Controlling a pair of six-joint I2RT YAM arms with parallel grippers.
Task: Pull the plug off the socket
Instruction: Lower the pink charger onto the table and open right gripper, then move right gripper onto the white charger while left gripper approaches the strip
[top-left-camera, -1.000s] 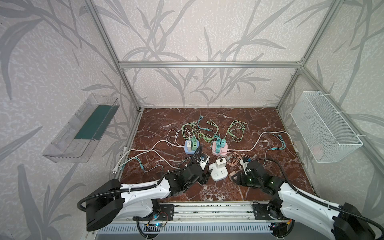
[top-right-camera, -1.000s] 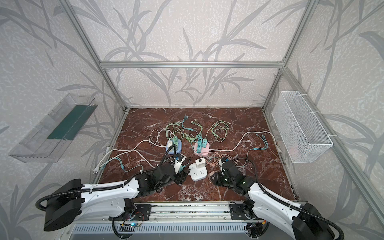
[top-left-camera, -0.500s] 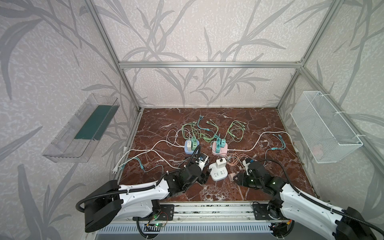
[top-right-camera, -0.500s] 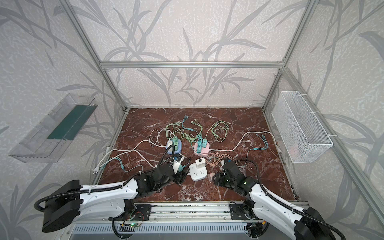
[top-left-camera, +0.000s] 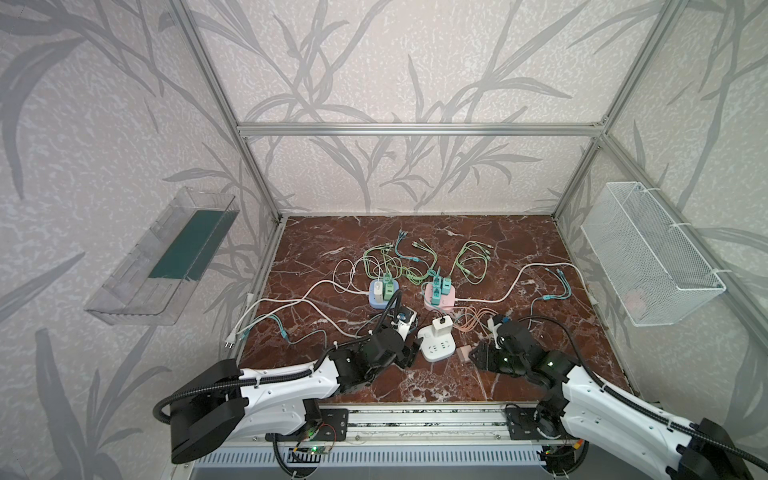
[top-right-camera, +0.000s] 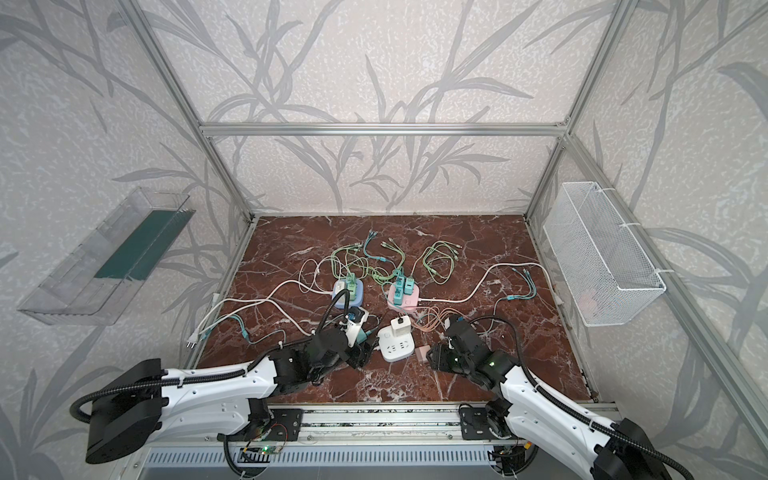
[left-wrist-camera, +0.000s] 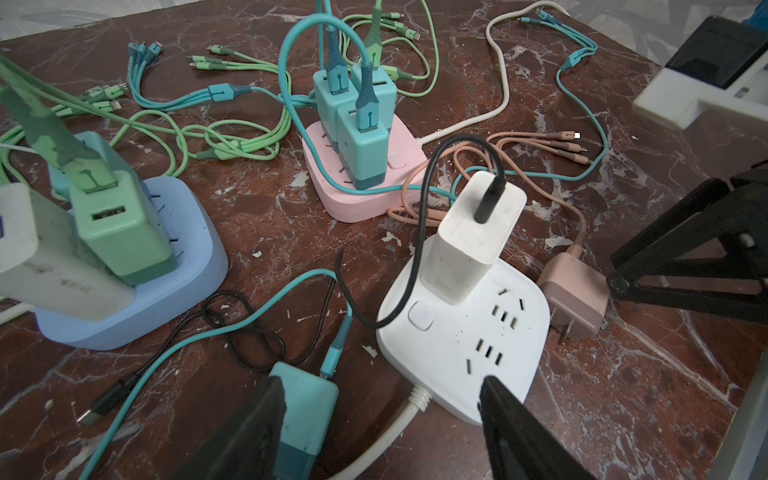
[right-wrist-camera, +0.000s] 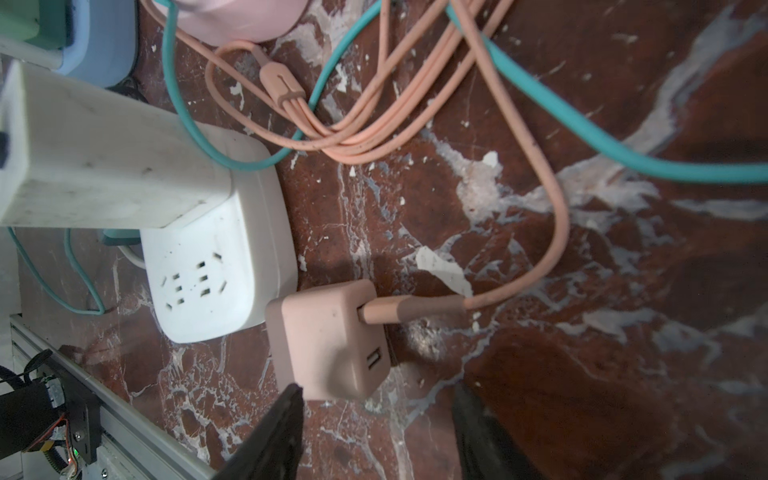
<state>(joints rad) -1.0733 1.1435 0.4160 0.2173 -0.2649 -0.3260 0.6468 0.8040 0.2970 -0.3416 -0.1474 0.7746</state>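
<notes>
A white socket block (top-left-camera: 436, 345) (left-wrist-camera: 461, 332) sits near the front middle of the marble floor. One white plug (left-wrist-camera: 473, 232) with a black cable stands in it. Next to the socket a pink plug (right-wrist-camera: 328, 340) (top-left-camera: 463, 353) lies loose on the floor, prongs bare and its pink cable attached. My right gripper (right-wrist-camera: 378, 390) (top-left-camera: 478, 353) is open, its fingers just short of the pink plug and not touching it. My left gripper (left-wrist-camera: 382, 384) (top-left-camera: 409, 353) is open too. One of its fingers is beside a loose teal plug (left-wrist-camera: 305, 411), the other over the socket's near corner.
A blue socket block (left-wrist-camera: 124, 299) carrying green and white chargers and a pink socket block (left-wrist-camera: 365, 178) with teal chargers stand farther back. Green, teal, pink and white cables sprawl around them. A wire basket (top-left-camera: 648, 257) hangs on the right wall, a clear tray (top-left-camera: 166, 257) on the left.
My right gripper's jaws have spread apart and the pink plug now lies free on the floor in front of them. The left arm has barely shifted.
</notes>
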